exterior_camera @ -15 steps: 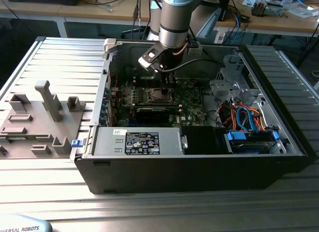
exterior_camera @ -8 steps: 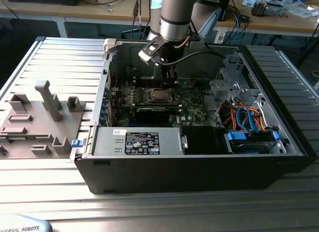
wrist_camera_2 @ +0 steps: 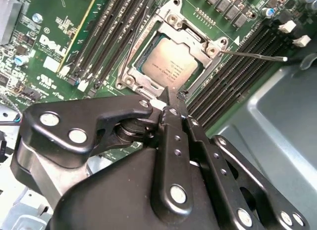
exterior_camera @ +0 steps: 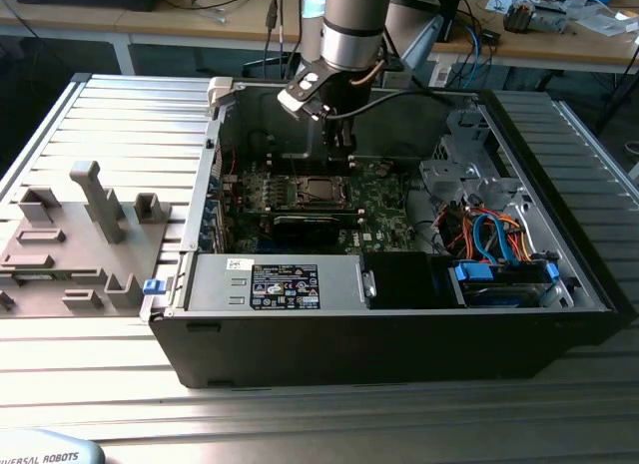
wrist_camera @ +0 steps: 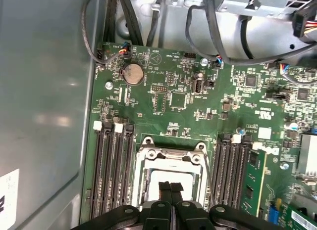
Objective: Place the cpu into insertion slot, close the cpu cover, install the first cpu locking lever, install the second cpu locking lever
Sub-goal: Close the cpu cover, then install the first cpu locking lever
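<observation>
One arm (exterior_camera: 351,25) reaches down into an open PC case (exterior_camera: 399,344) lying on its side on the slatted metal desk (exterior_camera: 120,105). It hangs over the green mobo (exterior_camera: 384,200) near the case's far wall.

The jaws are pressed together w/ no gap. In both wrist views the two black fingertips (wrist_camera_2: 172,110) (wrist_camera: 164,189) sit side by side, nothing visible between them. The tips are right at one edge of the insertion slot (exterior_camera: 321,192); can't tell if they touch metal.

The cpu (wrist_camera_2: 171,66) lies flat in the slot, dull silver top facing up. The cpu cover (wrist_camera_2: 188,29) is down around it, chip showing thru the square window.

In the second wrist view one thin wire lever (wrist_camera_2: 252,56) sticks out from a socket corner, across the memory slots (wrist_camera_2: 233,67) on that side. A second thin lever (wrist_camera_2: 132,42) runs along the opposite side of the socket; can't tell if it's latched.

More long memory slots (wrist_camera: 111,170) flank the socket on both sides, and a coin battery (wrist_camera: 132,73) sits further along the mobo toward the cable end. The PSU (exterior_camera: 280,284) is at the case's near wall. Grey fixture blocks (exterior_camera: 100,200) stand on the desk at the exterior view's left, well apart from the case interior.
</observation>
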Tool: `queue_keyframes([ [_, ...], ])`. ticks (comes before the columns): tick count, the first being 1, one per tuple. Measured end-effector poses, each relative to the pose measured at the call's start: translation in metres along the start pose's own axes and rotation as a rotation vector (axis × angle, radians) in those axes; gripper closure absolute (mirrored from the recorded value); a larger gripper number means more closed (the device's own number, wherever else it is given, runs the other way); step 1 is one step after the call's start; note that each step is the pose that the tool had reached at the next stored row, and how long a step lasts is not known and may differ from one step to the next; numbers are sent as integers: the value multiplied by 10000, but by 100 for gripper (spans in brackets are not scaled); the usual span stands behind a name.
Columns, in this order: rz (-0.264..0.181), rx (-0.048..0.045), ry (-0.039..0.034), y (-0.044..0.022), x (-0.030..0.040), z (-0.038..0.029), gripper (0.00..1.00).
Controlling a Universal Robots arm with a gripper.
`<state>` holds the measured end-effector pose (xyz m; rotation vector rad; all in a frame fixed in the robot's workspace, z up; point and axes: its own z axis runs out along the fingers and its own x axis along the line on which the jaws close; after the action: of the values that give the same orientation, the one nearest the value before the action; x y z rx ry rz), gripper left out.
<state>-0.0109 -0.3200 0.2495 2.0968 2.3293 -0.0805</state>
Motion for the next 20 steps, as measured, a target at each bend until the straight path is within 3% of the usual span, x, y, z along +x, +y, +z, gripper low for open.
queue_keyframes([
  [15,-2,0,1,-1,-1,-20,89],
  [20,-414,-16,-13,-1,-1,-20,89],
])
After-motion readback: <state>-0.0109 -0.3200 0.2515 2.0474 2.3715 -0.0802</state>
